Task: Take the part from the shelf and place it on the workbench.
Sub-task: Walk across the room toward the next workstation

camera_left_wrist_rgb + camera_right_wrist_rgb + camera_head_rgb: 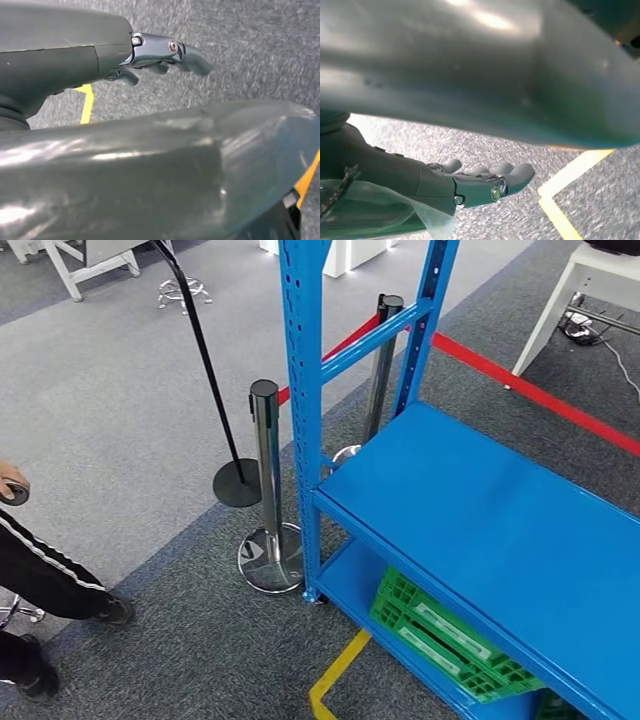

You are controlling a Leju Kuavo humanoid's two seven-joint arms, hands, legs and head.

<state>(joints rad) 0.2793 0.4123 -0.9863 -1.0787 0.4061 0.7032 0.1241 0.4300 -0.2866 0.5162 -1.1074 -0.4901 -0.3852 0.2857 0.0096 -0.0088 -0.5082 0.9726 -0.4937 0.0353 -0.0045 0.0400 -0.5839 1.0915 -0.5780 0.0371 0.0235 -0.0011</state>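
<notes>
While both arms hang, left hand [166, 55] and right hand [486, 182] slack and holding nothing, we face the shelf [483, 530], right of frame; no part spotted, so next comes finding one.

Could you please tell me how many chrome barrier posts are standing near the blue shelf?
2. One shiny chrome barrier post stands on the carpet just left of the blue metal shelf's front upright; the other chrome post stands behind the frame, partly hidden. More may be out of view.

Left robot hand [166, 55] hangs above the carpet, fingers extended and slightly apart, holding nothing. Right robot hand [486, 182] likewise: fingers straight, empty, over carpet.
</notes>
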